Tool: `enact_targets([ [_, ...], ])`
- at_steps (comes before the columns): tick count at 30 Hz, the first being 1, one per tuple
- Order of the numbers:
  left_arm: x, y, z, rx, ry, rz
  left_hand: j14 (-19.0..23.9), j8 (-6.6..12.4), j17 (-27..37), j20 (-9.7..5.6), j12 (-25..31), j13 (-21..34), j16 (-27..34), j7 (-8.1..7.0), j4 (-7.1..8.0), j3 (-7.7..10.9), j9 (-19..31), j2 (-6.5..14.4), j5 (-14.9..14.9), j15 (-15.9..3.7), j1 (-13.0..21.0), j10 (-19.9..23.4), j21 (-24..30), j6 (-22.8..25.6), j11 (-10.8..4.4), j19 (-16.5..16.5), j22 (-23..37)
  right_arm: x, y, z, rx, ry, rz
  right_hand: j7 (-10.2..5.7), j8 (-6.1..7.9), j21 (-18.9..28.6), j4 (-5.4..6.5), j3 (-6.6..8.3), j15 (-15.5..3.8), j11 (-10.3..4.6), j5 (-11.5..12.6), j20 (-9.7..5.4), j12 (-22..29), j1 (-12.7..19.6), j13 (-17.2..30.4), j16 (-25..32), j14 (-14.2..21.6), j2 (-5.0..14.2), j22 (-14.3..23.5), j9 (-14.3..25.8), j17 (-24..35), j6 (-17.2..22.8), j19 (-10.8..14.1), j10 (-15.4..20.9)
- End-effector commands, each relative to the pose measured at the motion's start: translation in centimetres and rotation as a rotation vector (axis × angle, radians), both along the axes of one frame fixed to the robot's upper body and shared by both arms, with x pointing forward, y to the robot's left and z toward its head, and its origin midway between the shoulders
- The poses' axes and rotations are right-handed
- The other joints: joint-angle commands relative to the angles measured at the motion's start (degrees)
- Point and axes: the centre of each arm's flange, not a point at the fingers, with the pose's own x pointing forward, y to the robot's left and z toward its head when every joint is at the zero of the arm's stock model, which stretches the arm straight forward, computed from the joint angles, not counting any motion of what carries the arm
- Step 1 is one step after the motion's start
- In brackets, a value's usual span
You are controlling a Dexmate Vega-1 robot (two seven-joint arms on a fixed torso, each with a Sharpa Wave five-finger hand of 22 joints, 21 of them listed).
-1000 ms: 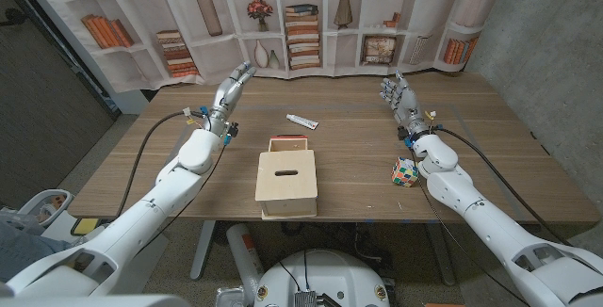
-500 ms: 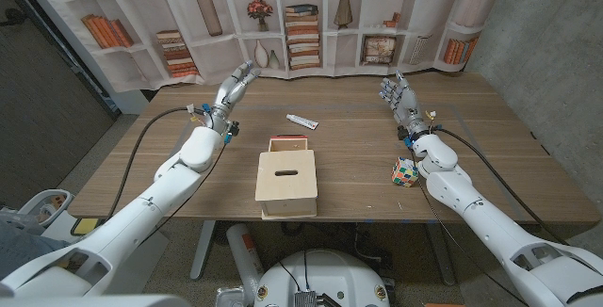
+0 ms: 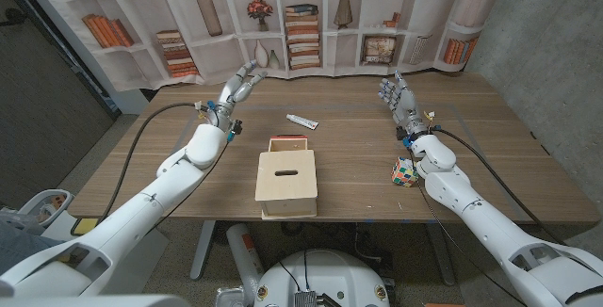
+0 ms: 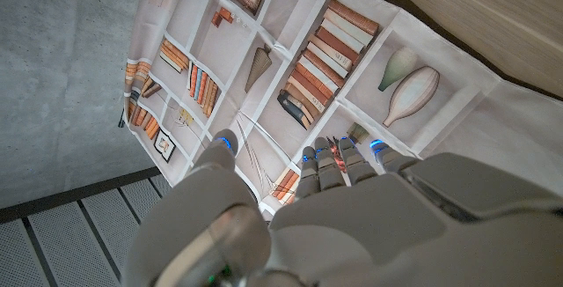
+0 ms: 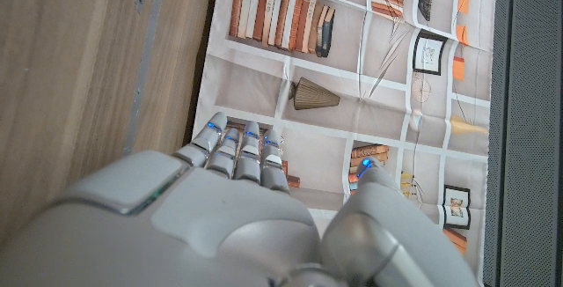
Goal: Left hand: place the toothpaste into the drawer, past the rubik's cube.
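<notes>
A small white toothpaste tube point(image 3: 302, 121) lies on the table just beyond the wooden drawer box point(image 3: 287, 184). The box's drawer point(image 3: 289, 143) is pulled out toward the far side, red showing inside. My left hand point(image 3: 241, 82) hovers at the far left of the table, fingers spread, holding nothing, well left of the tube. The rubik's cube point(image 3: 406, 171) sits right of the box, close to my right forearm. My right hand point(image 3: 398, 94) is raised at the far right, fingers together and extended, empty. In the wrist views my left hand point(image 4: 317, 217) and my right hand point(image 5: 229, 208) face the bookshelf backdrop.
A printed bookshelf backdrop point(image 3: 301, 15) hangs along the table's far edge. Black cables point(image 3: 151, 133) run along both arms over the table.
My left hand has moved slightly right and farther back, turning a little, its fingers still open. The right hand, tube, cube and box have not moved.
</notes>
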Motion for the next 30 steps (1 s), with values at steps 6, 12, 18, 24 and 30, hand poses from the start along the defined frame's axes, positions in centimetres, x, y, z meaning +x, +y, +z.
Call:
enact_targets([
  [6, 0.0, -0.9, 0.2, 0.087, -0.057, 0.078, 0.6, 0.11, 0.2, -1.95, 0.3, 0.3, -0.1, -0.07, -0.26, 0.19, 0.1, 0.1, -0.3, -1.08, 0.7, 0.9, 0.1, 0.8, -0.27, 0.1, 0.2, -0.1, -0.3, 0.2, -0.002, 0.005, -0.015, -0.03, 0.01, -0.3, -0.53, 0.21, 0.01, -0.01, -0.3, -0.25, 0.3, 0.2, 0.2, 0.1, 0.8, 0.52, 0.2, 0.2, 0.2, 0.3, 0.4, 0.3],
  [12, -0.2, -1.5, 0.6, 0.136, -0.07, 0.124, 0.7, 0.11, 0.2, -1.86, 0.2, 0.3, -0.1, -0.27, -0.26, 0.17, 0.1, 0.2, -0.3, -1.16, 0.8, 1.0, 0.1, 1.1, -0.36, 0.1, 0.2, -0.1, -0.3, 0.2, -0.002, 0.004, -0.016, -0.05, 0.0, -0.4, -0.58, 0.2, 0.0, -0.01, -0.3, -0.21, 0.3, 0.2, 0.2, 0.1, 0.8, 0.57, 0.2, 0.2, 0.2, 0.3, 0.5, 0.3],
  [18, -0.4, -2.1, 0.9, 0.204, -0.074, 0.177, 0.9, 0.1, 0.2, -1.74, 0.2, 0.4, -0.1, -0.22, -0.27, 0.15, 0.1, 0.2, -0.3, -1.3, 0.8, 1.1, 0.1, 1.3, -0.65, 0.1, 0.2, 0.1, -0.1, 0.2, 0.0, 0.005, -0.014, -0.02, 0.03, -0.6, -0.62, 0.17, 0.02, 0.03, -0.3, -0.19, 0.3, 0.2, 0.2, 0.1, 0.8, 0.59, 0.2, 0.2, 0.2, 0.4, 0.5, 0.3],
  [24, -0.5, -2.6, 1.0, 0.26, -0.08, 0.218, 0.9, -0.01, 0.2, -2.26, 0.1, 0.4, -0.1, -0.37, -0.41, 0.13, 0.2, 0.2, -0.3, -1.4, 1.0, 1.3, 0.1, 1.4, -0.74, 0.2, 0.2, 0.2, -0.1, 0.2, 0.003, 0.004, -0.011, -0.03, 0.04, -0.7, -0.65, 0.14, 0.05, 0.01, -0.4, -0.15, 0.3, 0.2, 0.2, 0.1, 0.9, 0.62, 0.2, 0.2, 0.2, 0.5, 0.6, 0.3],
  [30, -0.5, -2.9, 1.1, 0.285, -0.093, 0.235, 0.9, -0.22, 0.2, -2.1, -0.1, 0.4, -0.2, -0.48, -0.61, 0.14, 0.2, 0.1, -0.3, -1.55, 1.4, 1.1, 0.1, 1.2, -0.98, 0.2, 0.2, 0.4, 0.1, 0.1, 0.007, 0.006, -0.007, -0.05, 0.02, -0.9, -0.69, 0.12, 0.05, 0.03, -0.4, -0.2, 0.2, 0.2, 0.2, 0.1, 0.9, 0.68, 0.2, 0.2, 0.2, 0.5, 0.6, 0.3],
])
